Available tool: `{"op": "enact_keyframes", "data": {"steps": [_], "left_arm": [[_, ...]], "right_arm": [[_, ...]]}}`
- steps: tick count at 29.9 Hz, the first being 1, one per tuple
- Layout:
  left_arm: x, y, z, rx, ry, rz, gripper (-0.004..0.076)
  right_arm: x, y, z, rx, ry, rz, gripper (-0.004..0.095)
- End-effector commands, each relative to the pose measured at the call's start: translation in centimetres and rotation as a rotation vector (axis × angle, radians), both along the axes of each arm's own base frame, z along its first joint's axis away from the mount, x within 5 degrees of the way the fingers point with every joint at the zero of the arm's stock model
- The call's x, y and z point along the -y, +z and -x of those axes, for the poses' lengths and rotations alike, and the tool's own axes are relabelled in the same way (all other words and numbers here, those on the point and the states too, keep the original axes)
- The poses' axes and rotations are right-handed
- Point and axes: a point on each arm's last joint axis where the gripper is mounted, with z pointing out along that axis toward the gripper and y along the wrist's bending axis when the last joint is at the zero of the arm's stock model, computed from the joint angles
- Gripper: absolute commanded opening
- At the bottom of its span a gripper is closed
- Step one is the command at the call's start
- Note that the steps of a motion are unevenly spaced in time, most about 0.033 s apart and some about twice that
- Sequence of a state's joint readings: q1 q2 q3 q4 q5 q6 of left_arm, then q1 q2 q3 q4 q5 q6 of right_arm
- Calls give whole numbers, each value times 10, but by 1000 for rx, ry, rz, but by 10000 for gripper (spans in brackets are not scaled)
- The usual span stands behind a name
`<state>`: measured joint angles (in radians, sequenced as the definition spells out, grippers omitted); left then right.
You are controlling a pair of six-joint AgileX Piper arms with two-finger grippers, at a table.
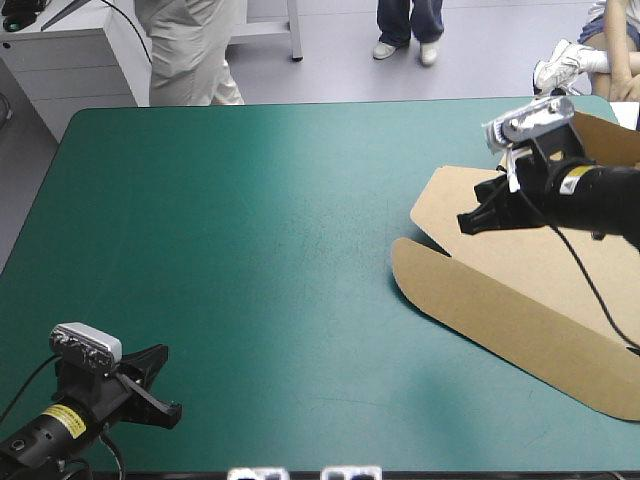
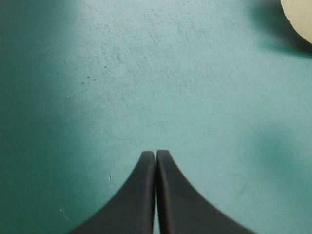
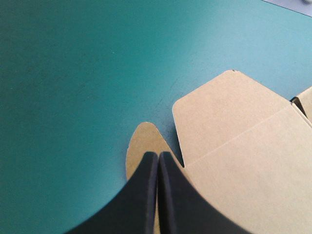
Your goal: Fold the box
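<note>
two claws, one item. left claw point(image 1: 168, 385), black curved fins: pressed together tip to tip, holding nothing, over the near left corner of the teal-green covered surface point(image 1: 250, 250), well apart from the work. item: a cut sheet of brown cardboard, the box point(image 1: 520, 290), lying mostly flat at the right side of the surface; a part at its far right corner stands raised. right claw point(image 1: 468, 222): fins closed to a point over the box's left margin, no board seen between them.

handling, as judged: light, stiff between creases, bending readily along scored lines, likely to slide on the cover if pushed; a mid-panel pinch would dent it. best hold appears to be a free flap edge, on the long rounded flap point(image 1: 420, 275) or the squarish flap point(image 1: 450, 195), near its crease.

views: the right wrist view best shows the score line and the notch between those flaps, just ahead of the right claw point(image 3: 158, 155). the high view shows most of the box's spread. the left wrist view gives the left claw point(image 2: 155, 153) and one pale corner of the box point(image 2: 298, 19).
</note>
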<state>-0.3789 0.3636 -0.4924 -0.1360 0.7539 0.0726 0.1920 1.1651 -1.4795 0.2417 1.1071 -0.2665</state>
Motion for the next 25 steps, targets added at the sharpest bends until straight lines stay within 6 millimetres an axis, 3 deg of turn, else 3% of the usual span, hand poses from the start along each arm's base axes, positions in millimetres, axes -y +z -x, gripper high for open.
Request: {"op": "enact_keyframes", "data": {"steps": [1, 11, 19, 25], "left_arm": [[2, 14, -3, 89, 3, 50, -8], [2, 16, -4, 110, 2, 51, -8], [-1, 18, 3, 157, -7, 48, -8], [-2, 11, 6, 163, -7, 53, -8]], "right_arm": [[7, -1, 24, 180, -49, -26, -14], [22, -100, 78, 227, -123, -72, -14], [32, -144, 114, 300, -162, -128, -14], [36, -163, 132, 320, -174, -157, -14]]}}
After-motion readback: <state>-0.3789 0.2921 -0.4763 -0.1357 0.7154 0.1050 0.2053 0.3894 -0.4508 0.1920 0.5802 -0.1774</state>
